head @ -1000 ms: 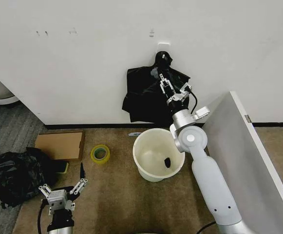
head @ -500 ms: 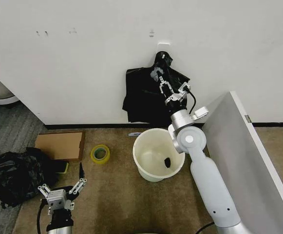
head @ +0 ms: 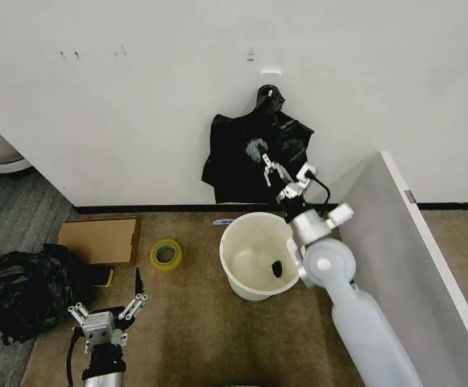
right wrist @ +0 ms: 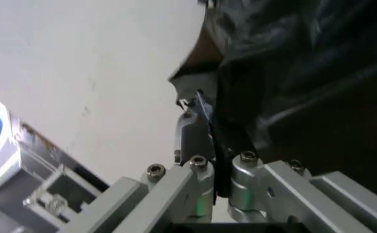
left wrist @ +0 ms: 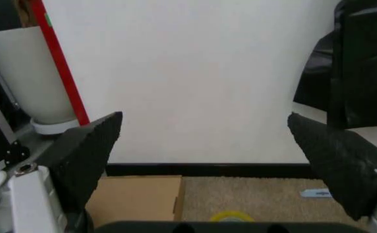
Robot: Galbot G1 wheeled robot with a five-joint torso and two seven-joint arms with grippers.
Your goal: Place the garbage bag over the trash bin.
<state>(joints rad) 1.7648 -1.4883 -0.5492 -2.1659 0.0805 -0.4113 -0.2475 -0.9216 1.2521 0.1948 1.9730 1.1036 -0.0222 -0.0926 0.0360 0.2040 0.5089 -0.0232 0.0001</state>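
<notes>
Right gripper [head: 263, 158]: jaws clamped on garbage bag [head: 242, 157], hanging on wall at 12 o'clock of trash bin [head: 259, 255].
Left gripper [head: 105, 311]: low at 7 o'clock, jaws apart, idle.

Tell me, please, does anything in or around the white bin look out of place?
Yes: a small dark object lies inside the trash bin, which has no liner yet. The black bags hang on the wall, where the right pincer is shut on them.
</notes>
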